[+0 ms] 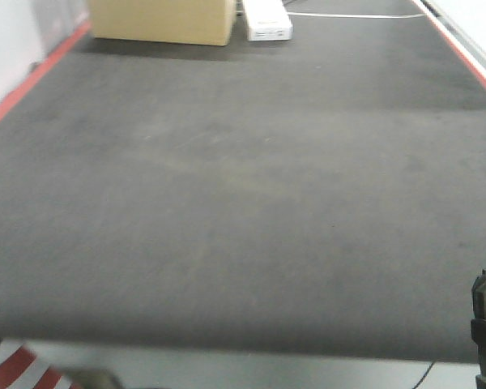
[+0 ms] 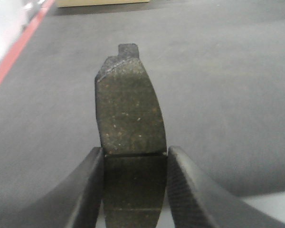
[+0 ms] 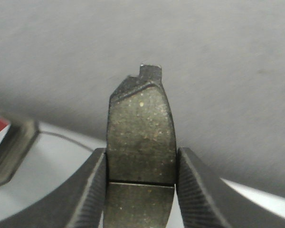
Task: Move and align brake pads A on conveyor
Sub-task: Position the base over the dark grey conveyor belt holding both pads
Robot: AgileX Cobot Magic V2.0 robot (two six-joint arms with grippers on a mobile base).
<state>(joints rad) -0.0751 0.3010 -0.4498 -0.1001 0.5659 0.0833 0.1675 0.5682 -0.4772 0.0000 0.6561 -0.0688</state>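
Grey-brown pads (image 2: 128, 109) in left gripper (image 2: 135, 152), right gripper (image 3: 141, 152)

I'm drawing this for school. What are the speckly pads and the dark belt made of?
The left arm's pad and the right arm's pad look like gritty pressed stuff, maybe a mix, dull grey-brown with pale specks. The belt looks like felt: fuzzy, charcoal, no shine.

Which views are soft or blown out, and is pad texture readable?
Front view: soft throughout, conveyor almost textureless, top-right edge blown out. Left wrist: left pad sharp, flecks readable, conveyor behind blurred, top-left corner overexposed. Right wrist: right pad crisp, flecks readable, background defocused.
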